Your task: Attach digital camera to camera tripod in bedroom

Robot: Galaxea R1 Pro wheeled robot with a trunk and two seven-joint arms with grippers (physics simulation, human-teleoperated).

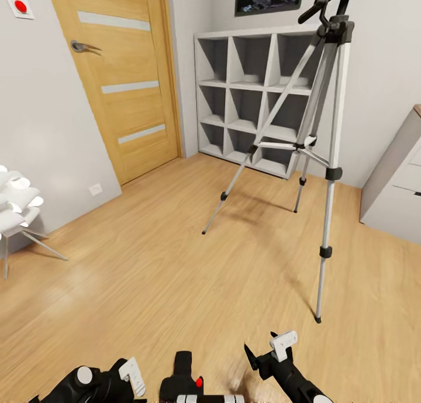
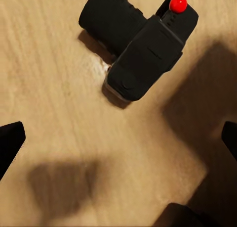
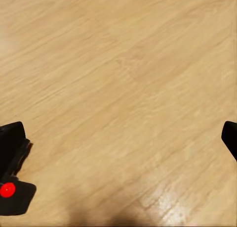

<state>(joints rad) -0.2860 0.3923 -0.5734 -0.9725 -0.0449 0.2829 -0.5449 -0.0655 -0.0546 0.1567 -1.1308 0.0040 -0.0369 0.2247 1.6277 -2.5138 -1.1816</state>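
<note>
While both arms hover, digital camera (image 2: pixel 140 49) lies beyond left end effector (image 2: pixel 118 138), untouched.

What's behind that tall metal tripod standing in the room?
Behind the tall silver-grey three-legged tripod stands a white cube shelving unit against the light grey wall. Its visible compartments look empty. The tripod's legs cross the right-hand cubes, hiding parts of them.

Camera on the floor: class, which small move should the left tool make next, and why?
Probably lower the left tool over the camera and close. The camera lies loose on the wood floor, ahead of the open tool, ungripped, while the tripod waits.
</note>
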